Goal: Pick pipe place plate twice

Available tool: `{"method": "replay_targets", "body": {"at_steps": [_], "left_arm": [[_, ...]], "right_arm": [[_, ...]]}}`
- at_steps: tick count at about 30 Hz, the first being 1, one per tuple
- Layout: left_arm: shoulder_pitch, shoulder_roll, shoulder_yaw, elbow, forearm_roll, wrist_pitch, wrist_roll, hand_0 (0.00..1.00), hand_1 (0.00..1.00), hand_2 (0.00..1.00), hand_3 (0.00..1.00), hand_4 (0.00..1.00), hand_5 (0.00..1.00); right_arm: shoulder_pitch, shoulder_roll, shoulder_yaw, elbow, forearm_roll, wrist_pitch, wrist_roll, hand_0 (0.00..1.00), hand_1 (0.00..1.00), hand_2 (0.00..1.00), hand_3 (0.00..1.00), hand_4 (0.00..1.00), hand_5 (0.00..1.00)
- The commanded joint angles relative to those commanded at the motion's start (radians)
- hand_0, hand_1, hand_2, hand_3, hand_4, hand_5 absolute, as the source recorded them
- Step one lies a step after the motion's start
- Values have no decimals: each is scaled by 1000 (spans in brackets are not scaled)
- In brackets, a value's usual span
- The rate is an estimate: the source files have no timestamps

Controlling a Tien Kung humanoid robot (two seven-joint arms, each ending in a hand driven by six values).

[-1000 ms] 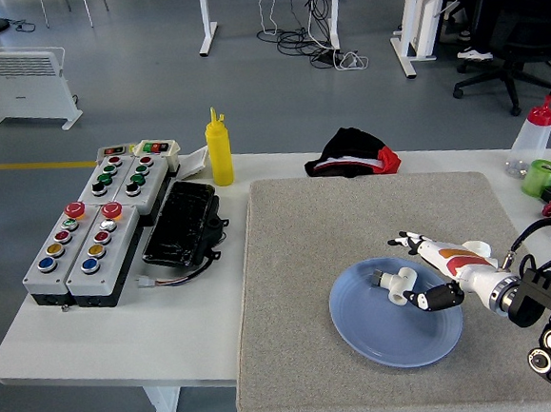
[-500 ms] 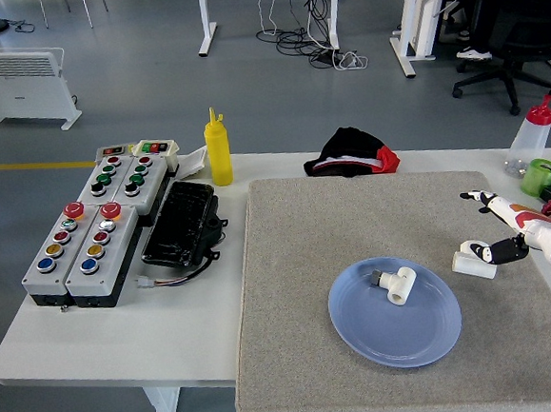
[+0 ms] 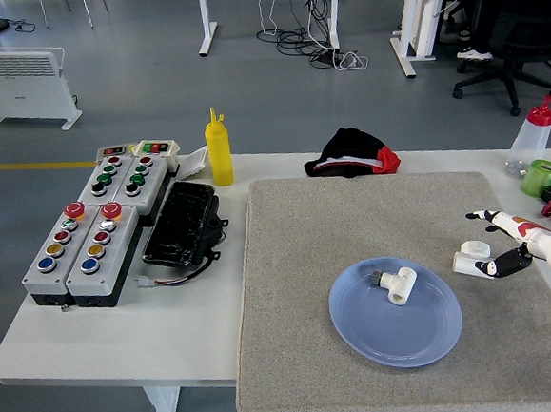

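Observation:
A white T-shaped pipe fitting (image 3: 396, 284) lies in the blue plate (image 3: 410, 337) on the grey mat. A second white pipe piece (image 3: 469, 260) lies on the mat just right of the plate. My right hand (image 3: 483, 242) reaches in from the right edge, right up against this second piece. Its fingers are spread: one white finger (image 3: 480, 216) points left above the piece, and the black thumb (image 3: 496, 266) sits at the piece's near side. The hand has no closed hold on the piece. My left arm does not show.
The grey mat (image 3: 299, 261) covers the table's right half. Four button boxes (image 3: 91, 230) and a black device (image 3: 181, 223) sit at the left. A yellow bottle (image 3: 219, 151), a black-and-red cloth (image 3: 352, 152), a green cup (image 3: 539, 177) and a red-capped bottle (image 3: 536, 138) stand behind.
A second ago my right hand was over the plate beside the T-fitting. It has drawn back to the right and now sits at the second pipe piece, with little movement in the last half second.

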Motion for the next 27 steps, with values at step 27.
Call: {"method": "replay_targets", "body": {"at_steps": [27], "left_arm": [[0, 0, 6, 1, -15, 6, -11, 580, 564, 564, 537, 441, 998]], "right_arm": [[23, 56, -124, -143, -36, -77, 63, 766, 740, 755, 756, 701, 285]]}}
